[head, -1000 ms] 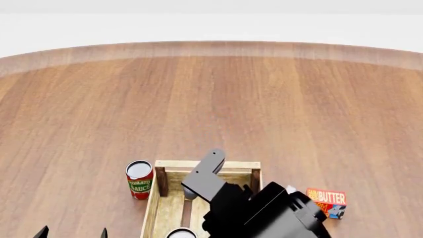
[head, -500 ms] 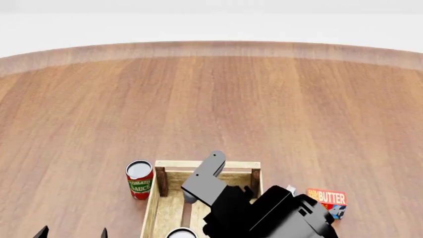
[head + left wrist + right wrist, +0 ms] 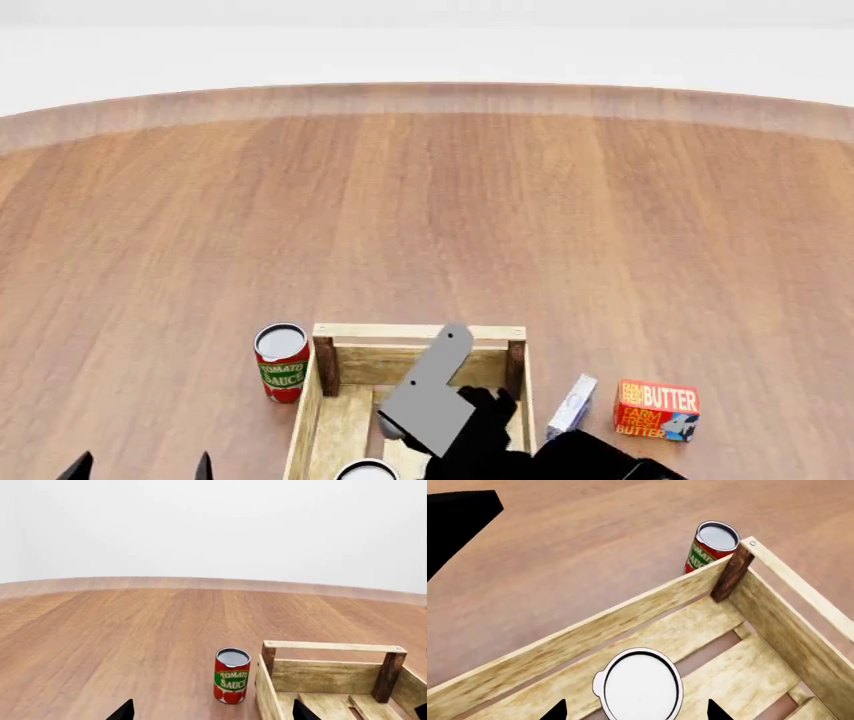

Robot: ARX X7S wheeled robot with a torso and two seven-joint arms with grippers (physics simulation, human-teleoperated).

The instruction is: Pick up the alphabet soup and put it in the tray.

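At the far left the left tool (image 3: 211, 713) hangs low over the desk (image 3: 427, 200), its two dark tips set wide with nothing between them. Just beyond it the red tomato sauce can (image 3: 282, 362) stands upright, just beside the tray's left corner post but outside it. Next comes the tray (image 3: 416, 331), and the alphabet soup (image 3: 637, 687) stands upright inside it on the slatted floor, near the left side wall. Only its silver-white top shows, so the label cannot be read from here. The right tool (image 3: 635, 712) is directly above the can, spread wide, one fingertip (image 3: 555, 712) to either side of the lid and apparently not touching it. I would judge the can to be rigid and fairly heavy for its size, with a smooth printed wall that could slip under a light pinch. It should not crush, so a firm squeeze is safe. If it needs taking again, the best hold is across the curved wall about halfway up rather than on the rim. Further right, on the desk outside the tray, lie a small pale carton (image 3: 574, 404) and a butter box (image 3: 657, 409).
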